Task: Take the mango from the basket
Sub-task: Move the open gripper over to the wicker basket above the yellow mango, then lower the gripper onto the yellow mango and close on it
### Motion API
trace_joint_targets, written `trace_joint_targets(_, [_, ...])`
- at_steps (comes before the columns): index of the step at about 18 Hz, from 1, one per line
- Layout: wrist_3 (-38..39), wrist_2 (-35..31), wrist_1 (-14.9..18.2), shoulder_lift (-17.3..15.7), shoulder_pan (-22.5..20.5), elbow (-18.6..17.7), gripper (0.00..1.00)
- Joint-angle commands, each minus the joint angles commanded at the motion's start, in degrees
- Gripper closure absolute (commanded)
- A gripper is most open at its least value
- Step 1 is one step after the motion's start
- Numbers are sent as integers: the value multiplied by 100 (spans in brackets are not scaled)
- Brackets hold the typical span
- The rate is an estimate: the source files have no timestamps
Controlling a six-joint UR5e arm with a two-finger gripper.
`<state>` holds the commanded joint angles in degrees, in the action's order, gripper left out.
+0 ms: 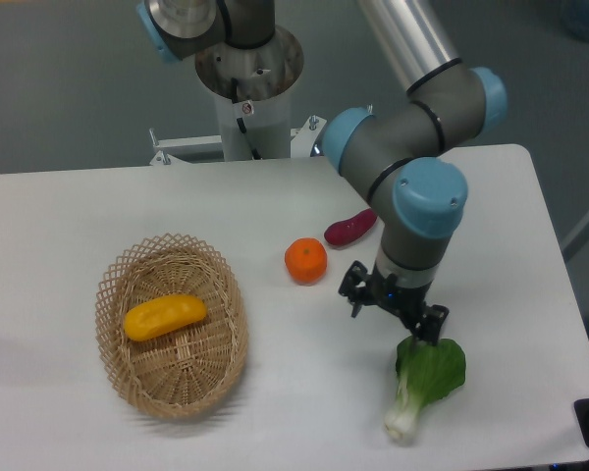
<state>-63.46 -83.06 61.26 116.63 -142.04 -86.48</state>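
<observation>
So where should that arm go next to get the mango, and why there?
Probably it should carry the tool further left, across the table toward the basket. The tool hangs with its fingers spread and nothing between them, near the green vegetable, while the mango lies in the basket far off to the left. The orange sits beside that path, so passing in front of it seems safest.
</observation>
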Motion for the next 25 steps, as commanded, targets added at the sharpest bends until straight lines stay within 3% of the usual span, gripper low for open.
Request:
trace_joint_targets(12, [0,-9,0,-281,1151,-597,0])
trace_joint_targets(18, [131,-35,-26,-299,1793,-1046,0])
trace_joint_targets(25, [272,-44,-184,-238,2189,-1354,0])
